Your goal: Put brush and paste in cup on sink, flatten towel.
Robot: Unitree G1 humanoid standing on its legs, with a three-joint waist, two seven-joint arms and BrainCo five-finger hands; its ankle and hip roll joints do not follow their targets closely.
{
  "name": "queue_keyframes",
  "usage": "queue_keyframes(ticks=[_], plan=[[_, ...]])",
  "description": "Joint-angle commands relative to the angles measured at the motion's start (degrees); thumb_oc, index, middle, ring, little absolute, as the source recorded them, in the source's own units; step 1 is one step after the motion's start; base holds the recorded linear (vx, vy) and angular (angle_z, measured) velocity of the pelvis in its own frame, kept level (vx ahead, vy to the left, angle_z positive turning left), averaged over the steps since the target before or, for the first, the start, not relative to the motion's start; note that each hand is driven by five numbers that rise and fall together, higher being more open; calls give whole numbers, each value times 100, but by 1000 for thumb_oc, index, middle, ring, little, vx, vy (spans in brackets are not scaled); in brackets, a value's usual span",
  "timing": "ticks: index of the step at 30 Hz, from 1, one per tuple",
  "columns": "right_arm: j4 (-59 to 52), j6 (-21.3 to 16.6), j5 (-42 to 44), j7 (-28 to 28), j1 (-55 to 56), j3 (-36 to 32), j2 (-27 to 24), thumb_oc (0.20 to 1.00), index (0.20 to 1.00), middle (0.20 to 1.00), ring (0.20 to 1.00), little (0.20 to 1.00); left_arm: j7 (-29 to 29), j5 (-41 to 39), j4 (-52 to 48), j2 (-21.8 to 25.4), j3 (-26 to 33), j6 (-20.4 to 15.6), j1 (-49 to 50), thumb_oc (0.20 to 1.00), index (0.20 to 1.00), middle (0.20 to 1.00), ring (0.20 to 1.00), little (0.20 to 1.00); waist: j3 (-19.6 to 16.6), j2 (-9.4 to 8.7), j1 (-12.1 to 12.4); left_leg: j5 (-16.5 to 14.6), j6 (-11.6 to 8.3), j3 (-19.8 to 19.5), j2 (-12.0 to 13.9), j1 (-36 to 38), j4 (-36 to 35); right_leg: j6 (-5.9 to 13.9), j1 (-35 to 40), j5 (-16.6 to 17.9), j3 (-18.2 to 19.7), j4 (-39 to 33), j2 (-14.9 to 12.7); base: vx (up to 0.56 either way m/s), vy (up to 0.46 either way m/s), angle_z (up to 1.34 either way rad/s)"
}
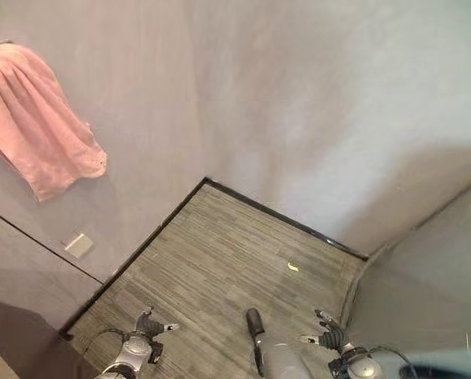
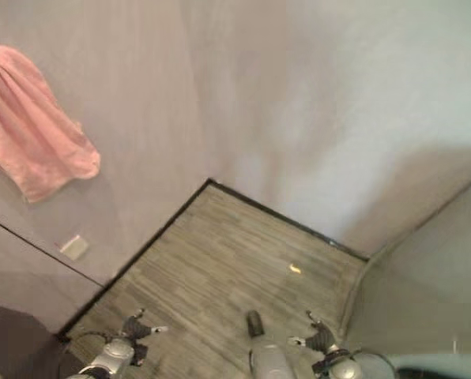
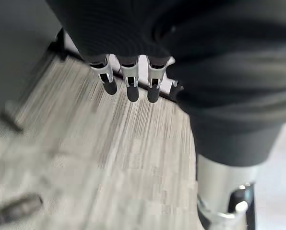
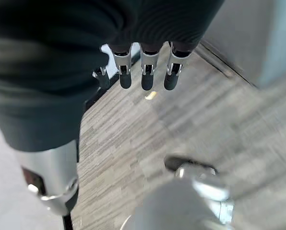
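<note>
Left hand: the left hand (image 1: 150,325) hung low at the near left, fingers (image 3: 129,85) straight and relaxed, nothing in them, only floor (image 1: 220,260) beyond.
Right hand: the right hand (image 1: 330,338) hung at the near right, fingers (image 4: 145,76) equally loose and empty, over the same boards.
Floor: grey planks ran to a dark skirting line; a small yellow scrap (image 1: 292,267) lay on them, ahead of the right hand.
Towel: the pink towel (image 1: 38,118) hung bunched and creased on the wall, far left and high, well apart from both hands.
Towel axis: it draped slantwise, its long run going from the upper hanging point down and to the right.
Key relation: the towel lay up and to the left of both hands, and the left hand was clearly the nearer, so the reach looked like its job.
Wall plate: a small pale plate (image 1: 78,245) sat on the wall below the towel, between it and the left hand.
Stage: by the look of it the towel was not yet flattened, with a long lift needed before any smoothing.
</note>
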Motion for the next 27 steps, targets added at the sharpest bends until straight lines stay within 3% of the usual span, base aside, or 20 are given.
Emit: queue_keyframes(ticks=[1,3,4,6,8,9,10,12,13,15,17,19,20,21,22,23,25,26,27], plan=[[-522,-175,71,136,167,-198,-283,1000,1000,1000,1000,1000,-43,231,-85,123,-28,-167,-37,1000,1000,1000,1000,1000,-37,66,-203,307,54,545,-536,329,564,-113,165,330,277,-37,47,434,-206,88],[-539,-205,89,124,186,-259,-418,1000,1000,1000,1000,1000,-63,235,-124,111,-93,-159,-79,1000,1000,1000,1000,1000,25,37,-225,879,-169,922,-229,-324,1760,-325,452,230,-5,-110,-88,296,-218,100],[-530,-207,109,85,195,-269,-460,1000,1000,1000,1000,1000,-57,204,-180,131,-127,-161,-121,1000,1000,1000,1000,1000,80,-50,-171,1027,-182,1050,-193,-716,2286,-409,557,181,-80,-146,-182,228,-266,129],[-645,-235,176,95,231,-292,-593,1000,1000,1000,1000,1000,-2,162,-350,238,-131,-167,-199,1000,1000,1000,1000,1000,221,-70,-114,1044,-162,1660,106,-1259,2758,-552,781,-88,-390,-103,-221,248,-254,108],[-693,-218,179,106,293,-324,-608,1000,1000,1000,1000,1000,-11,146,-427,254,-155,-171,-208,1000,1000,1000,1000,1000,250,-92,-98,1054,-165,1846,205,-1472,2712,-571,860,-162,-450,-107,-255,167,-112,84],[-725,-219,156,102,347,-355,-642,1000,1000,1000,1000,1000,-4,120,-487,291,-162,-176,-240,1000,1000,1000,1000,1000,284,-102,-64,1046,-159,2040,284,-1706,2552,-598,948,-249,-541,-131,-299,326,-62,65],[-768,-260,168,47,374,-424,-696,1000,1000,1000,1000,1000,39,53,-568,380,-154,-206,-271,1000,1000,1000,1000,1000,360,-49,16,921,-90,2216,302,-2069,1623,-522,1149,-420,-766,-201,-345,325,-63,60],[-772,-261,145,12,391,-437,-683,1000,1000,1000,1000,1000,53,45,-583,398,-154,-217,-272,1000,1000,1000,1000,1000,361,-33,42,985,-84,2202,323,-2118,1251,-485,1226,-468,-796,-241,-363,375,50,89],[-681,-308,88,-76,364,-426,-654,1000,1000,1000,1000,1000,96,51,-581,445,-112,-249,-258,1000,1000,1000,1000,1000,356,124,135,1586,-243,2309,544,-2301,57,-440,1452,-617,-865,-329,-294,600,145,85],[-572,-349,99,-94,306,-392,-640,1000,1000,1000,1000,1000,129,40,-588,472,-70,-298,-215,1000,1000,1000,1000,1000,327,158,228,1832,-330,2363,743,-2456,-850,-342,1745,-760,-906,-408,-416,649,172,30],[-503,-296,30,-65,195,-324,-632,1000,1000,1000,1000,1000,134,76,-652,494,-40,-315,-35,1000,1000,1000,1000,1000,205,185,322,2052,-414,2264,794,-2502,-828,-254,2115,-904,-837,-459,-519,689,175,-2],[-498,-257,-38,-32,152,-301,-569,1000,1000,1000,1000,1000,168,158,-1029,537,-42,-311,321,1000,1000,1000,1000,1000,75,214,538,2097,-316,1826,669,-2580,-413,-161,2444,-1141,-657,-243,-708,751,214,-46],[-502,-260,-52,-73,113,-297,-523,1000,1000,1000,1000,1000,151,133,-1087,542,-97,-315,324,1000,1000,1000,1000,1000,73,188,573,2094,-266,1804,596,-2612,-260,-128,2362,-1033,-624,31,-802,748,323,-60],[-565,-236,-131,-192,66,-357,-468,1000,1000,1000,1000,1000,156,158,-1235,581,-187,-317,384,1000,1000,1000,1000,1000,128,101,604,1832,-61,1906,312,-2533,148,-105,2030,-151,-460,1128,-1123,457,237,-50],[-565,-236,-131,-192,66,-359,-470,1000,1000,1000,1000,1000,155,158,-1236,579,-188,-316,383,1000,1000,1000,1000,1000,117,116,621,1837,-62,1914,334,-2547,147,-107,2008,-135,-443,1122,-1105,431,296,-38],[-629,-236,-105,-249,35,-385,-456,1000,1000,1000,1000,1000,148,180,-1289,586,-248,-306,393,1000,1000,1000,1000,1000,157,122,610,1723,44,1950,240,-2413,136,-192,1728,391,-335,1705,-1135,260,221,-38],[-962,-262,-60,-330,-52,-391,-465,1000,1000,1000,1000,1000,214,257,-1487,692,-295,-306,442,1000,1000,1000,1000,1000,325,215,535,1533,242,1956,118,-1980,-51,-300,1046,994,-274,2716,-1052,455,327,-16],[-1272,-400,88,-294,-10,-450,-525,1000,1000,1000,1000,1000,182,377,-1623,717,-392,-324,488,1000,1000,1000,1000,1000,448,354,343,1413,323,1726,48,-1649,-181,-310,411,537,-56,3427,-315,581,285,37],[-1558,-437,80,-244,61,-496,-601,1000,1000,1000,1000,1000,167,464,-1584,729,-381,-346,512,1000,1000,1000,1000,1000,462,335,274,1337,344,1677,-48,-1407,-313,-345,174,306,-183,3236,-253,592,205,58]])
